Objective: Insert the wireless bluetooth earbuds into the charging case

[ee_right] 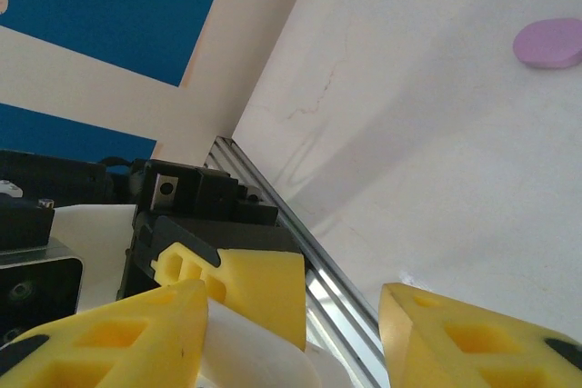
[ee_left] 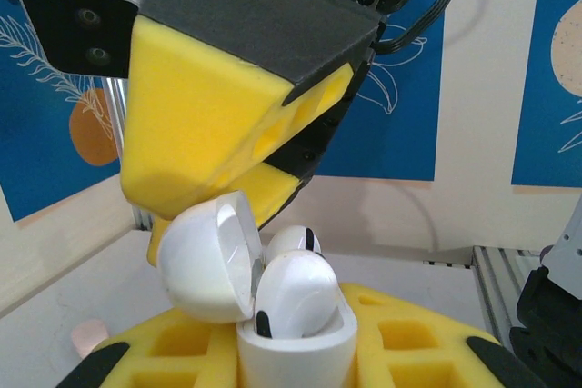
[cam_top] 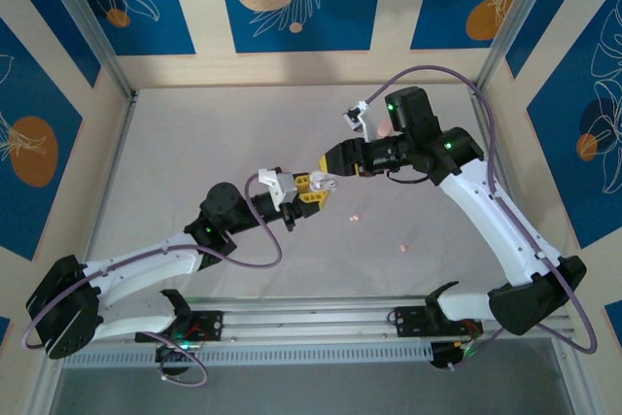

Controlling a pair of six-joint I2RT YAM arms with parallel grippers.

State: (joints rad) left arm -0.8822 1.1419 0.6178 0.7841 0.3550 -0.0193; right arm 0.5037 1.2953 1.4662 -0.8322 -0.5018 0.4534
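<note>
1. Nearest my arms' bases, two tiny pink buds point(cam_top: 401, 245) point(cam_top: 355, 218) lie loose on the table point(cam_top: 194, 143), well apart from each other.
2. Past them, my left gripper point(cam_top: 303, 190) is clenched on the base of a white case point(ee_left: 296, 356), which it holds up off the table near the middle of the workspace.
3. The lid point(ee_left: 205, 261) stands open, tipped to the left in the left wrist view.
4. One white bud point(ee_left: 296, 293) sits in the case, its rounded back proud of the rim. A second white bud point(ee_left: 293, 239) shows just behind it; I cannot tell how deep that one is seated.
5. My right gripper point(ee_right: 293, 315) meets the case from the far side. Its jaws stand apart, released. The white lid lies against one finger point(ee_right: 109, 333), and the other finger is clear of it.
6. Farther across the table, in the right wrist view, a purple case point(ee_right: 548, 43) lies flat by itself.
</note>
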